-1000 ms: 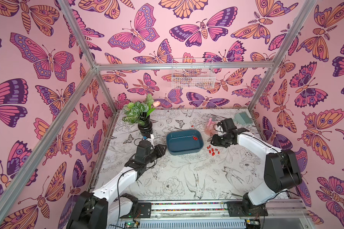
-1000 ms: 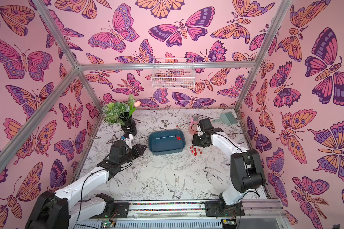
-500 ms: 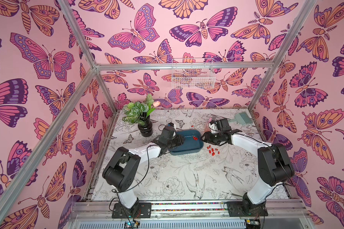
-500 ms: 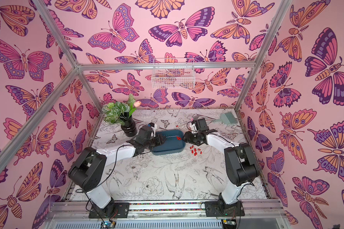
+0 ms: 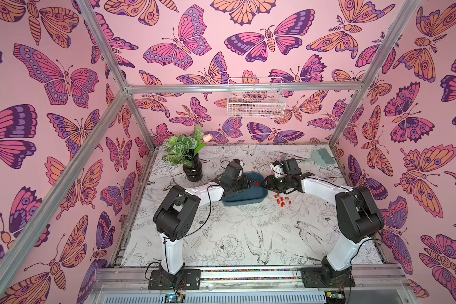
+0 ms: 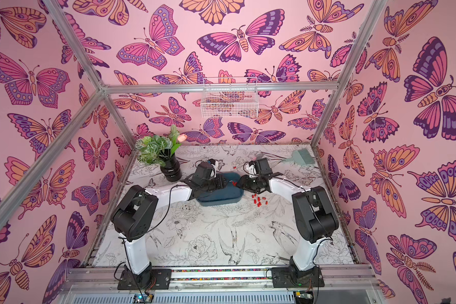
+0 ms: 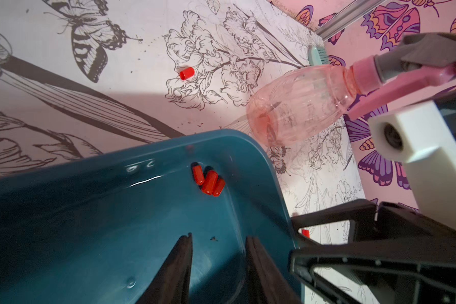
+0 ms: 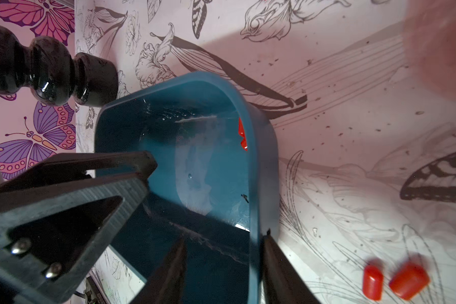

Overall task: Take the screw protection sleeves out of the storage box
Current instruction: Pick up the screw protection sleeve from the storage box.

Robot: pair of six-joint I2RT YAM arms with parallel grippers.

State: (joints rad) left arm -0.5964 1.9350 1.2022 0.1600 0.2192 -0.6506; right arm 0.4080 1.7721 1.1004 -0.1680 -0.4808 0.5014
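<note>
Left gripper (image 7: 219, 237) is over the box (image 5: 244, 201), jaws apart with nothing between them. It's aimed at the three sleeves (image 7: 208, 181) bunched in the box's far right corner, so it looks lined up for a pick. Right gripper (image 8: 224, 235) straddles the box's right wall, one finger inside and one outside. There's a gap on the inner side, so it's apart, not clamped. My read: it's there to brace the box against sliding. The other sleeves are out: a pile (image 5: 282, 200) on the table (image 5: 248, 237) just right of the box, plus one stray (image 5: 254, 167) behind it. Judging by that, most of the job is done and three remain. Table is white with black bird-and-flower line art, speckled with grit. Walls are pink butterfly print on an aluminium frame, with a wire basket (image 5: 256, 102) on the back rail. Vase (image 5: 192, 171) with plant sits back left, spray bottle (image 7: 300, 108) near the box's far corner, brush (image 5: 323, 156) back right.
</note>
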